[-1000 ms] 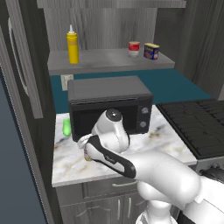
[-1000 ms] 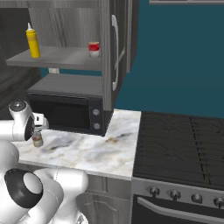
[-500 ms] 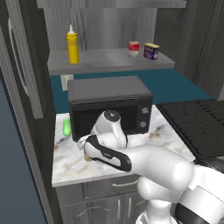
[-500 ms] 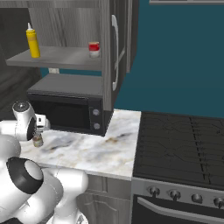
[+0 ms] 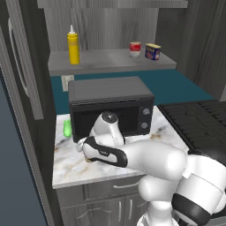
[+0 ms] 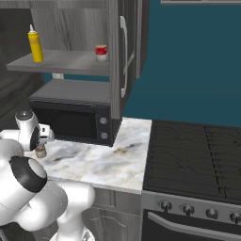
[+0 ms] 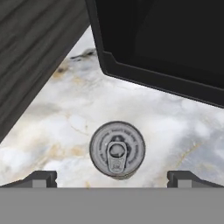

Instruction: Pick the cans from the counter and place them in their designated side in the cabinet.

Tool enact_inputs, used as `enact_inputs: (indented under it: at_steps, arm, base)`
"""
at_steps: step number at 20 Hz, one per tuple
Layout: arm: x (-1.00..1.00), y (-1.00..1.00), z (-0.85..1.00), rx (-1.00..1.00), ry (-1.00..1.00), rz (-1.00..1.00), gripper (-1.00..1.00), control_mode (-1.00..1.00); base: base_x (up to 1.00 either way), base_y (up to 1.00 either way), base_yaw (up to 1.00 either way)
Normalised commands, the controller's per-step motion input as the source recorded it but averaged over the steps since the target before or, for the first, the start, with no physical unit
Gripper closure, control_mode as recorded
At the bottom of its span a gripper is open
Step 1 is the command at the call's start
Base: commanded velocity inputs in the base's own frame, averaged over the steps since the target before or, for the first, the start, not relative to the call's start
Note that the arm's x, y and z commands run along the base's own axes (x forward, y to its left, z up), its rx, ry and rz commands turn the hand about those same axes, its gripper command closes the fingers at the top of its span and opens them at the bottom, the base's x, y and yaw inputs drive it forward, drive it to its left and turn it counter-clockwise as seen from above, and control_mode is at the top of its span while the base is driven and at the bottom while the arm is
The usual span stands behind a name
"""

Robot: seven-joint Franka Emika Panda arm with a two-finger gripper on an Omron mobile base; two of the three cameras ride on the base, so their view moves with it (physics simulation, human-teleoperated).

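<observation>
A brownish-red and tan can (image 6: 40, 151) stands upright on the marbled counter (image 6: 108, 160) in front of the microwave's left end. In the hand view its silver pull-tab top (image 7: 117, 149) lies straight below my gripper (image 7: 113, 179), between the two dark fingertips (image 7: 41, 178), which stand wide apart and clear of it. The gripper (image 6: 42, 140) is open and hovers just above the can. A red-and-white can (image 5: 135, 49) stands on the cabinet's grey shelf (image 5: 110, 62), toward its right side; it is the can (image 6: 100, 52) by the cabinet door in the right base view.
A black microwave (image 5: 110, 106) sits at the back of the counter, close behind the hand. On the shelf stand a yellow squeeze bottle (image 5: 73, 45) and a blue-and-yellow tin (image 5: 152, 51). A green object (image 5: 67, 128) lies left of the microwave. A black stove (image 6: 193, 155) adjoins the counter's right.
The hand has edged a little to the right over the can and the arm's elbow has swung in. The jaws have stayed open; the can has not moved.
</observation>
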Motion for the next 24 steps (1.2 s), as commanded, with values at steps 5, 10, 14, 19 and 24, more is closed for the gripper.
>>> enact_inputs:
  at_steps: [5, 10, 14, 19, 24]
  arm:
    - [0.06, 0.04, -0.17, -0.01, 0.02, 0.0, -1.0, -1.0]
    - [0.1, 0.0, -0.16, 0.0, 0.0, 0.0, -1.0, -1.0]
    - [0.13, 0.02, -0.17, 0.0, 0.01, 0.0, -1.0, -1.0]
    - [0.16, 0.05, -0.17, -0.01, 0.02, 0.0, -1.0, -1.0]
    - [0.19, 0.09, -0.15, 0.0, 0.01, 0.0, -1.0, -1.0]
  base:
    - [0.0, 0.0, 0.0]
    - [0.0, 0.0, 0.0]
    - [0.0, 0.0, 0.0]
    - [0.0, 0.0, 0.0]
    - [0.0, 0.0, 0.0]
